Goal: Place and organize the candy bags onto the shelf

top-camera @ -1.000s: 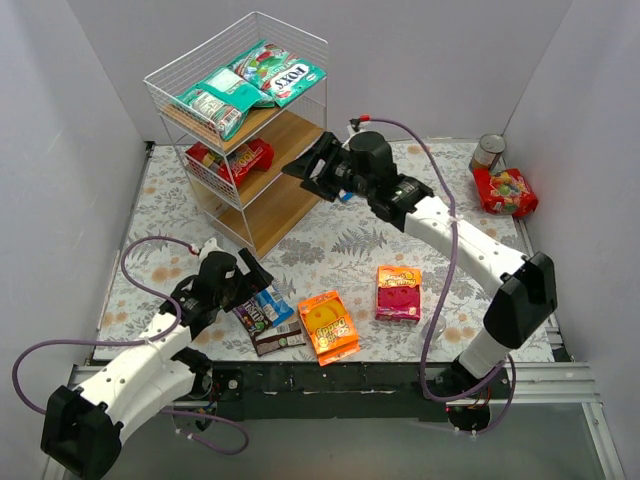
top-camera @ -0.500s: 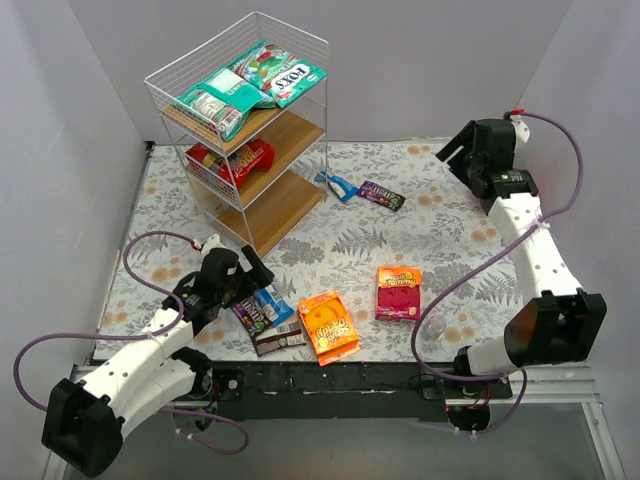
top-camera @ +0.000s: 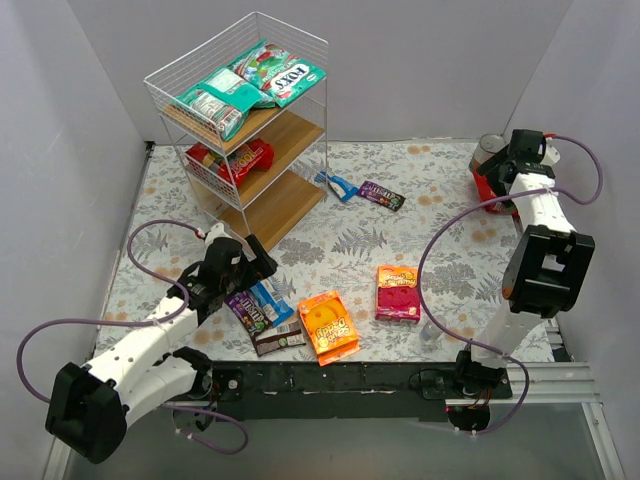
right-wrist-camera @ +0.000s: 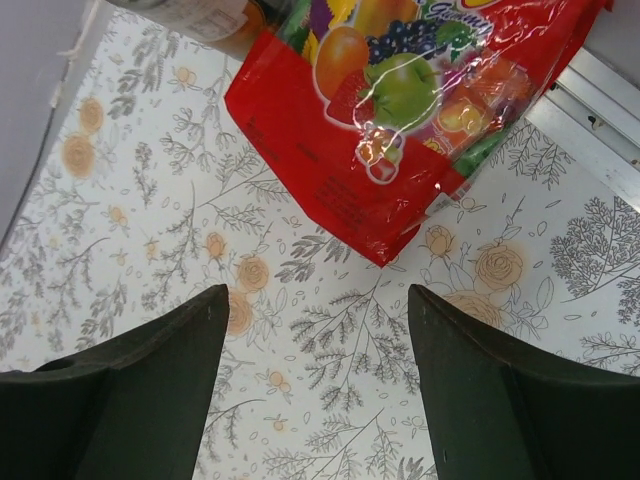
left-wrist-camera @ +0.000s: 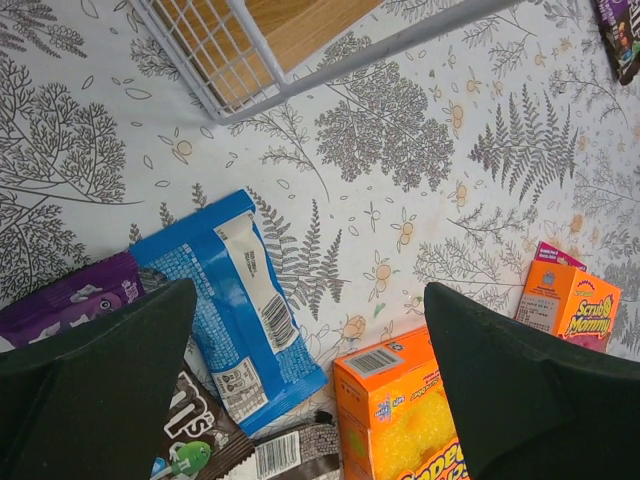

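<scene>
Close to the arms' bases, at about 7 o'clock on the bench [top-camera: 330,240], a brown pack [top-camera: 278,338], a purple pack [top-camera: 243,312] and a blue pack [top-camera: 272,298] lie overlapping. The left end effector [left-wrist-camera: 310,300] is over them with its fingers spread wide and nothing between them. In its wrist view the blue pack lies partly under the gap.

An orange box [top-camera: 328,326] lies at 6 o'clock, just beside those packs. A pink-orange box [top-camera: 398,292] sits near it toward 5 o'clock, apart from it.

Past mid-bench, around 12 o'clock, a far blue pack [top-camera: 338,185] and a far purple pack [top-camera: 382,195] lie near each other, off the shelf's front corner.

The shelf [top-camera: 240,215] stands at 11 o'clock. It has teal-green bags [top-camera: 215,100] on its top tier and a red bag [top-camera: 232,160] on the middle one.

At 2 o'clock the right end effector [right-wrist-camera: 315,300], fingers apart and empty, is over bare bench just short of a fruit-print red bag [right-wrist-camera: 400,120]. That bag lies just beside a tin can [top-camera: 488,150].
</scene>
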`<state>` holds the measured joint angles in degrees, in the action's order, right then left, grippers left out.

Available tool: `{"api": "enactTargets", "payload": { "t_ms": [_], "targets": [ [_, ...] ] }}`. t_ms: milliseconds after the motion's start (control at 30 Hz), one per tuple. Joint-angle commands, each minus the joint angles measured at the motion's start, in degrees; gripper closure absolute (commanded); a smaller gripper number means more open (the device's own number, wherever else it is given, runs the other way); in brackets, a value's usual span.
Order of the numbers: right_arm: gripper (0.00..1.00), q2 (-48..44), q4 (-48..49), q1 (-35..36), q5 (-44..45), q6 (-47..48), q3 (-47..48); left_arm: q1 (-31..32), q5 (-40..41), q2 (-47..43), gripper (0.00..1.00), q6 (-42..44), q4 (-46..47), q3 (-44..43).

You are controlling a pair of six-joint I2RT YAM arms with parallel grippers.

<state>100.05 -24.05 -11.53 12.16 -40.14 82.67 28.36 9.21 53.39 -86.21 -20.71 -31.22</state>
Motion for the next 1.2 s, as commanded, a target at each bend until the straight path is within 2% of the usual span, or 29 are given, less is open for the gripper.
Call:
{"api": "enactTargets", "payload": {
  "t_ms": [0, 100, 133, 200, 433, 600, 700, 733, 800, 833, 967, 1167],
  "targets": [
    [0.21, 3.04, 2.25, -0.16, 2.69, 0.86, 1.88, 0.12, -0.59, -1.0, 0.02, 2.8, 3.92, 1.25],
    [0.25, 2.96, 7.6, -0.25, 2.69, -0.28, -2.41, 0.12, -1.65, -3.27, 0.02, 4.47, 1.38, 0.99],
    [0.27, 2.7, 12.06, -0.25, 2.69, -0.55, -3.73, 0.12, -2.26, -4.07, 0.02, 5.43, 1.29, 0.81],
    [0.27, 3.48, 13.94, -0.16, 3.39, -1.52, -5.24, 0.12, -3.84, -5.22, 0.02, 6.05, 1.81, 1.07],
    [0.31, 10.07, 17.19, -0.51, 5.76, -5.12, -2.08, 0.12, -4.91, -4.0, 0.02, 4.48, 1.99, 1.69],
    [0.33, 14.47, 13.77, -0.42, 8.84, -7.23, 3.28, 0.12, -3.77, -3.46, 0.02, 3.42, 1.28, 1.43],
    [0.41, 15.52, 14.21, -0.34, 9.37, -8.63, 3.63, 0.12, -3.06, -3.29, 0.02, 3.6, 1.46, 0.99],
    [0.51, 15.96, 14.04, -0.34, 9.11, -8.99, 3.81, 0.12, -2.89, -2.94, 0.02, 4.03, 1.37, 0.73],
    [0.62, 16.58, 13.51, -0.42, 7.8, -9.17, 4.68, 0.12, -2.62, -1.98, 0.02, 4.47, 1.46, 0.11],
    [0.72, 16.93, 12.72, -0.34, 7.35, -9.17, 4.95, 0.2, -2.62, -1.62, 0.02, 5.0, 1.46, -0.15],
    [0.98, 16.41, 12.63, -0.34, 3.75, -8.2, 3.47, 0.2, -2.71, 0.31, 0.02, 6.23, 1.81, -1.03],
    [0.99, 11.05, 13.85, 1.68, -4.94, -4.08, -2.51, 0.12, -3.41, -0.03, 0.02, 7.2, 2.95, -0.6]
  ]
}}
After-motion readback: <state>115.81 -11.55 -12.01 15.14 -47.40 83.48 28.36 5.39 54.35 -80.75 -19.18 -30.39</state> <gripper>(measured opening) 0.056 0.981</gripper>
